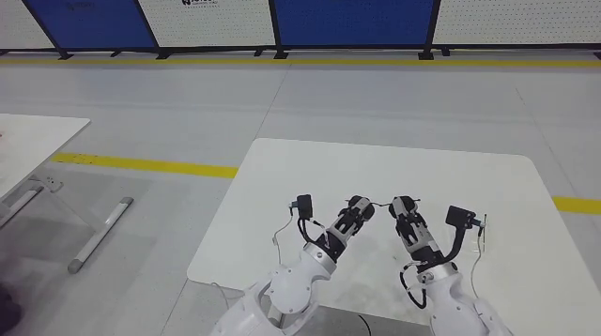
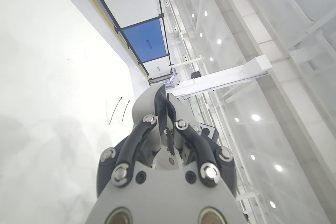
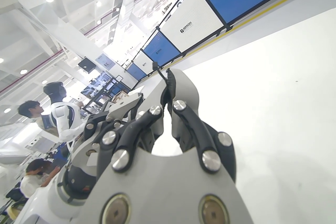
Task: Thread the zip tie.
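White worktop lay under your arms, which met over about its middle. Your left end effector was closed on one end of the zip tie. Your right end effector, at its 3 o'clock, was closed on the other end, the head poking out. Two spare ties lay side by side on the worktop.
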{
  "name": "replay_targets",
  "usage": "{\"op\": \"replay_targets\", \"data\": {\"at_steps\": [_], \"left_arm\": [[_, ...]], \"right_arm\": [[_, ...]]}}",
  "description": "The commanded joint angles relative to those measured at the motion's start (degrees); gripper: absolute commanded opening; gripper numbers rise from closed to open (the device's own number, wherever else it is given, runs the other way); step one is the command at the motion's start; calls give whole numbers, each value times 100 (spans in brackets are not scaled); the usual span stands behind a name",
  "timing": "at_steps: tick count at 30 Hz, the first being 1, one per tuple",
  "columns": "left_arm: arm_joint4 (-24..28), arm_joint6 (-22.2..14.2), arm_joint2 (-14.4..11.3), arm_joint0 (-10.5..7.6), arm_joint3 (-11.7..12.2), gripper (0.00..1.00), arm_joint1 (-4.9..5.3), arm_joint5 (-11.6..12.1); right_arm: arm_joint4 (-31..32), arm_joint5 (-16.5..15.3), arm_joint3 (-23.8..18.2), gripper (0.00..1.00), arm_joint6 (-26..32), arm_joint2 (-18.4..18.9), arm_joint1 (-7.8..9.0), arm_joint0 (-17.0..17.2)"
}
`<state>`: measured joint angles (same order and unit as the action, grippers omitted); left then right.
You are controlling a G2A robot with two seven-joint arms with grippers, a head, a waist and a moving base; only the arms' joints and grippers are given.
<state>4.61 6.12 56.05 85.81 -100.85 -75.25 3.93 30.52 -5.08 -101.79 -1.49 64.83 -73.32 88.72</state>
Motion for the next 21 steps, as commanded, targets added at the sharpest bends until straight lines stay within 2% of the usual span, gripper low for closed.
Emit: {"op": "replay_targets", "data": {"at_steps": [1,2,5,6,11,16,21], "left_arm": [[-3,4,1,0,2,0,-4,-42],[-6,6,1,0,-1,0,-5,-57],[-92,-1,-2,-7,11,15,-6,-114],[-151,-29,-11,-13,20,30,-4,-125],[-496,86,-56,-14,31,46,-6,-153],[-912,181,-138,-21,33,43,-10,-226],[-977,143,-198,-55,52,38,-27,-320]], "right_arm": [[28,19,-3,0,-12,-1,-5,6],[42,26,-2,0,-15,-1,-7,6],[91,45,2,0,-23,-6,-15,5],[114,50,4,0,-24,-7,-16,6],[395,103,8,0,-94,-15,-21,15],[579,151,16,0,-178,-42,-35,20],[653,118,17,0,-174,-50,-45,13]]}}
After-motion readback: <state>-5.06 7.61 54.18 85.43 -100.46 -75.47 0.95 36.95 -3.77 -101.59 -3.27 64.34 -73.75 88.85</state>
